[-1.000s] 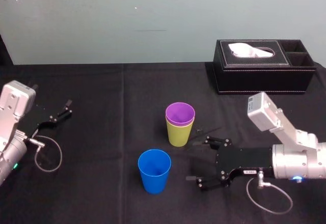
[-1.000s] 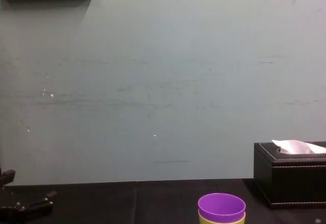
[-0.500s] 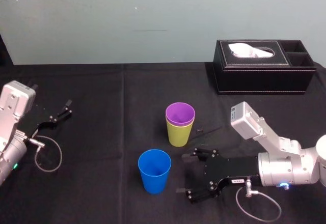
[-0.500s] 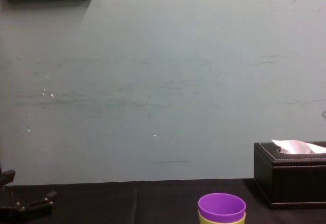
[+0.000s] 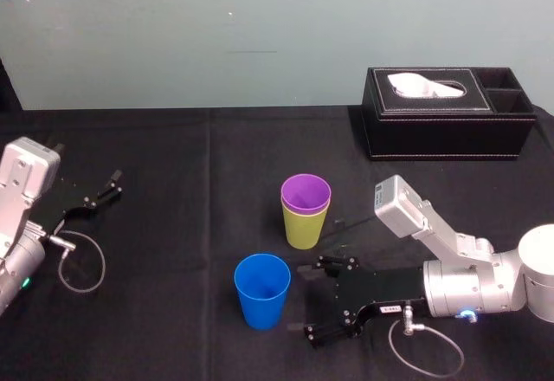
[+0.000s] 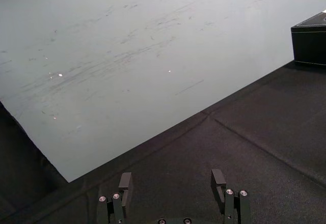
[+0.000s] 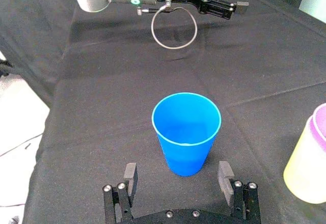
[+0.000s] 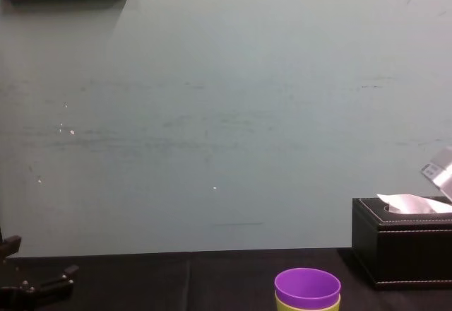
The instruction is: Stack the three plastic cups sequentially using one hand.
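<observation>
- Right gripper point(image 5: 300, 299): low over the table, pointing toward the robot's left, fingers point(image 7: 130, 175) spread wide, nothing held.
- Blue cup point(image 5: 262, 290): upright, mouth up, just ahead of the right gripper's fingertips. In the right wrist view it is lined up with the gap between them, and neither finger touches it.
- Blue cup stands alone on the black tablecloth point(image 5: 173, 156), near the front edge of the work area.
- Purple cup point(image 5: 305, 193): nested inside the lime-green cup point(image 5: 305, 228), its rim sticking out on top. The pair is upright, just behind the blue cup and slightly to the robot's right, apart from it.
- In the chest view the purple rim point(image 8: 307, 286) sits over a sliver of lime-green point(image 8: 308, 304).
- The right arm's white-grey wrist runs back to the right edge of the head view, with a cable loop under it.
- Black tissue box point(image 5: 446, 113): far right at the back, against the wall, well apart from the cups, white tissue poking out.
- Left gripper point(image 5: 97, 190): parked at the far left of the table, fingers apart, empty, well away from all the cups.
</observation>
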You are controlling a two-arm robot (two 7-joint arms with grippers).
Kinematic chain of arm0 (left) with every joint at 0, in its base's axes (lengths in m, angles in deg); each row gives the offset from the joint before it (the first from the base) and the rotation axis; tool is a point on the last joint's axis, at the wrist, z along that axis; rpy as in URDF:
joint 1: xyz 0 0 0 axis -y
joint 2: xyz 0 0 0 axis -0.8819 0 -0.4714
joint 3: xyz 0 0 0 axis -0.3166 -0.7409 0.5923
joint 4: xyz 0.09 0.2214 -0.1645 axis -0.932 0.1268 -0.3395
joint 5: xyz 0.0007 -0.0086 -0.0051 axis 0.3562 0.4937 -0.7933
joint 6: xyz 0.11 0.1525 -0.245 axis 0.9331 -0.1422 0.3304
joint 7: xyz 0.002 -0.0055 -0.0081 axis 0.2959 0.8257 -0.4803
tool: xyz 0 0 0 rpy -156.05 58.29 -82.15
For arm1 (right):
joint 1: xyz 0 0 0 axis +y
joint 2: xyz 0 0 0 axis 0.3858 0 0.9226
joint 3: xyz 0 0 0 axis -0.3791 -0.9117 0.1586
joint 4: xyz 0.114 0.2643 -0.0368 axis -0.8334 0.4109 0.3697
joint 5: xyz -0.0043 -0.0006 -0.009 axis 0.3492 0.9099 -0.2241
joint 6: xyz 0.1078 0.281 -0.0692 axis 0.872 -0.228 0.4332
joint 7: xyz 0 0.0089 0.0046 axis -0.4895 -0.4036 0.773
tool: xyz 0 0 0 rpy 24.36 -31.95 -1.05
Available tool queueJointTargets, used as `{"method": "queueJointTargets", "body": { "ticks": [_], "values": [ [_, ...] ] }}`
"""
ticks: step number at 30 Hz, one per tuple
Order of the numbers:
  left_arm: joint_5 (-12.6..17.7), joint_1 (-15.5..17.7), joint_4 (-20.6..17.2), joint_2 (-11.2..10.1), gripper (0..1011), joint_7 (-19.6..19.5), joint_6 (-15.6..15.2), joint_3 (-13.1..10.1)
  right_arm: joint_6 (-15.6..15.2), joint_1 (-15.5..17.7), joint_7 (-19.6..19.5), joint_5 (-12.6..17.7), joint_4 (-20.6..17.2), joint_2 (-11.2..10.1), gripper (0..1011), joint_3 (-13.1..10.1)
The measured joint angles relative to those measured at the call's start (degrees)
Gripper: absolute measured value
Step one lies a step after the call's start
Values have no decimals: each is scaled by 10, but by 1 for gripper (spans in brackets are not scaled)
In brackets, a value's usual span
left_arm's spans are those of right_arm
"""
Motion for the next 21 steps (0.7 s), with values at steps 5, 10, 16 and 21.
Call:
{"method": "queueJointTargets", "body": {
  "ticks": [5, 10, 16, 21],
  "values": [
    [0, 0, 0, 0, 1011, 0, 0, 0, -2, -6, 3, 2, 11, 8, 1003, 4],
    [0, 0, 0, 0, 1011, 0, 0, 0, -5, -14, 6, 2, 16, 15, 1003, 10],
    [0, 0, 0, 0, 1011, 0, 0, 0, -8, -21, 8, 3, 18, 21, 1003, 16],
    [0, 0, 0, 0, 1011, 0, 0, 0, -9, -26, 8, 2, 19, 27, 1003, 20]
  ]
}}
